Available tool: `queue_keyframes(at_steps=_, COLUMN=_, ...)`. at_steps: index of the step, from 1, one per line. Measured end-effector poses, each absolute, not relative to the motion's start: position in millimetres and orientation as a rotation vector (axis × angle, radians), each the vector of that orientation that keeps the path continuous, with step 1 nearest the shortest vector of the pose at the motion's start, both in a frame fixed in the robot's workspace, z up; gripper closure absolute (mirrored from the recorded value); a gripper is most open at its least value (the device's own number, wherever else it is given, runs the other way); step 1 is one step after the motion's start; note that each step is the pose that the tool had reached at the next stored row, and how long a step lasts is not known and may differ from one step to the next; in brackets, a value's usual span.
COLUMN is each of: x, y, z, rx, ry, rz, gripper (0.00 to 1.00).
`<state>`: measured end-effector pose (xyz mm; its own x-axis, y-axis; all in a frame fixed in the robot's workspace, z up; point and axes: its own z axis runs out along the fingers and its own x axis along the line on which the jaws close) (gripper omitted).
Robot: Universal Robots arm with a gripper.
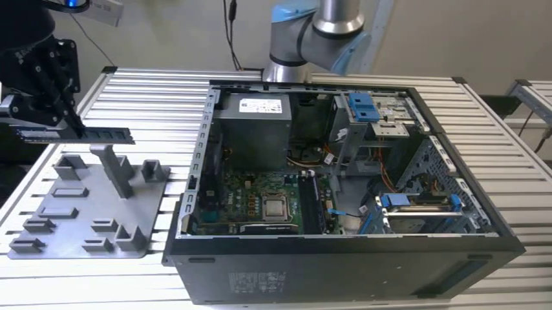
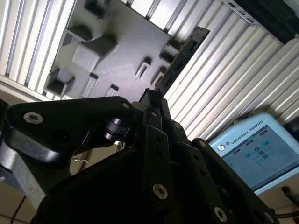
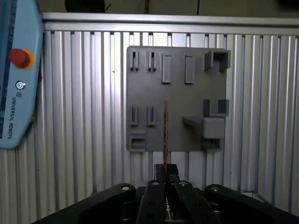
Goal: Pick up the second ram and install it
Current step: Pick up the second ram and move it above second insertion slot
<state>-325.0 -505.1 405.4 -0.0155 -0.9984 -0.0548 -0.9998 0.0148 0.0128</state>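
Note:
In the exterior view my gripper (image 1: 62,121) hangs at the far left, above the grey fixture tray (image 1: 64,219). It is shut on the second ram (image 1: 86,134), a long dark stick held level and clear of the tray's posts. The first wrist view shows the ram (image 3: 165,133) edge-on, running out from my gripper (image 3: 166,173) over the tray (image 3: 177,65). In the second wrist view the ram (image 2: 182,56) sticks out past the closed fingertips (image 2: 150,99) above the tray (image 2: 117,60).
The open computer case (image 1: 345,265) lies at the exterior view's right, with its motherboard (image 1: 258,200) and memory slots (image 1: 311,203) exposed. A tall post (image 1: 112,168) rises from the tray just below the ram. A teach pendant (image 3: 14,79) rests on the slatted table (image 1: 155,90).

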Motion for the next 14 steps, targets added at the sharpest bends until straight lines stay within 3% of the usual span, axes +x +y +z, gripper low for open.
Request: queue_keyframes(at_steps=14, x=-285, y=-505, z=405, rx=-2.183, ry=2.216, rz=0.074, gripper=0.86)
